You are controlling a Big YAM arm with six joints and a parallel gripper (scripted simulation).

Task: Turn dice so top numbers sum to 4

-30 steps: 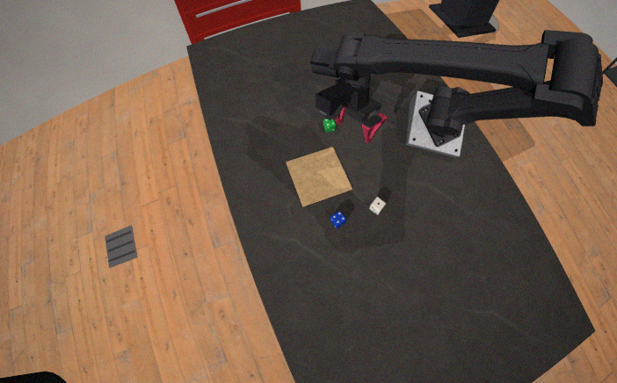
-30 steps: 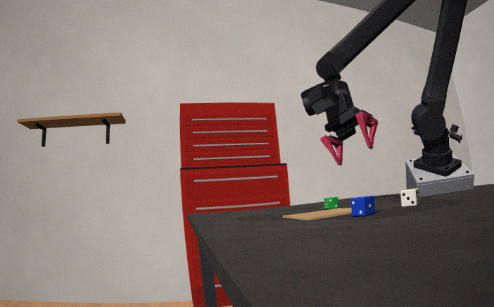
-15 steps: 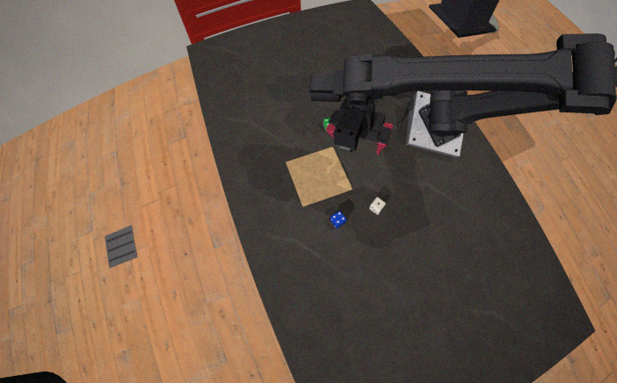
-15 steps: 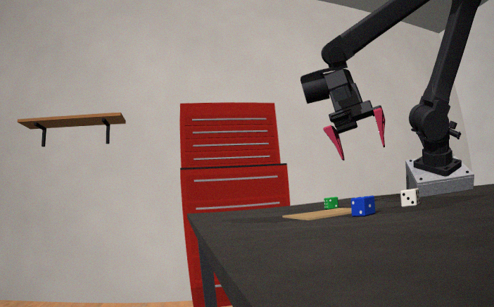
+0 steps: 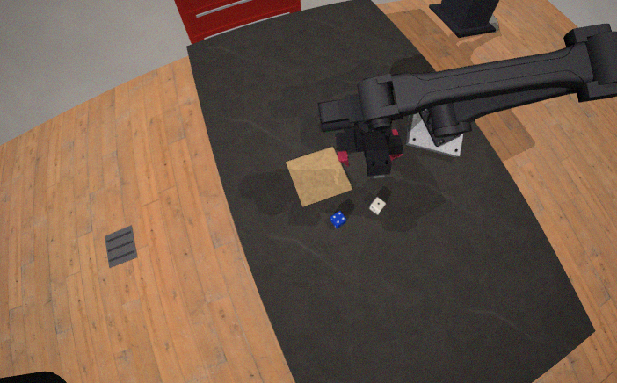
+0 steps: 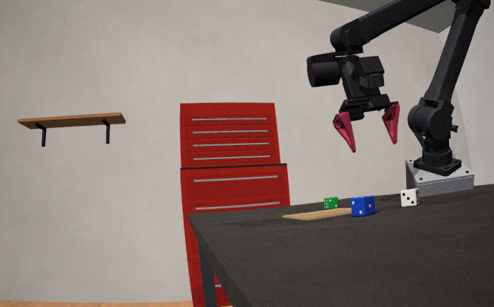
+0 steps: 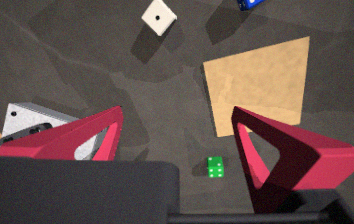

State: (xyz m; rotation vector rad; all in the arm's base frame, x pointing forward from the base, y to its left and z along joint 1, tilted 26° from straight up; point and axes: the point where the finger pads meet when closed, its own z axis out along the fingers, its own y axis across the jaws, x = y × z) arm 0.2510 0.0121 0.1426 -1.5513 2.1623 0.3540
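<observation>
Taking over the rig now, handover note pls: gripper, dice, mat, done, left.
Gripper: open, holding nothing, above the table.
White die, blue die, green die: all on the table, off the mat.
Done: mat lies flat; white shows 1 up, which looks usable.
Left: turn blue, which shows too many pips; green probably too. Get all three fully onto the mat, tops totalling 4, release.
</observation>
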